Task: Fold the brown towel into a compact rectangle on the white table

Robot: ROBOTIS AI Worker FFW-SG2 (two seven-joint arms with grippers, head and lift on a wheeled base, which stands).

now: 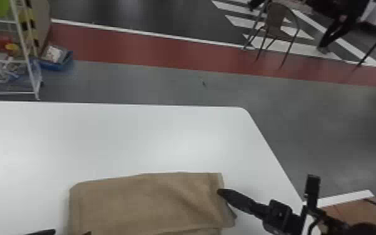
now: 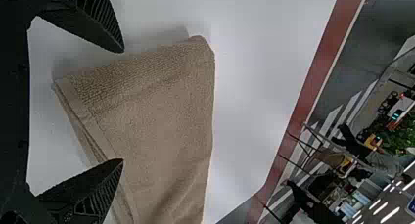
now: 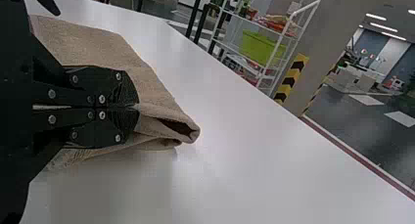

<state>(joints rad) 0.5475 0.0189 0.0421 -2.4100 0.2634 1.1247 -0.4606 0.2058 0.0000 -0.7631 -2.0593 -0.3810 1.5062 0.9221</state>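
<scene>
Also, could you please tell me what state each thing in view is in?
Brown towel: folded in layers, lying on the white table.
Left gripper: open, by the towel's near left corner.
Right gripper: shut on the towel's right end.
White rack: upright, stocked.
Chair: upright.

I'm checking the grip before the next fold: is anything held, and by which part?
The right hand pinches the brown towel by its right edge; the left hand is open and empty.
</scene>
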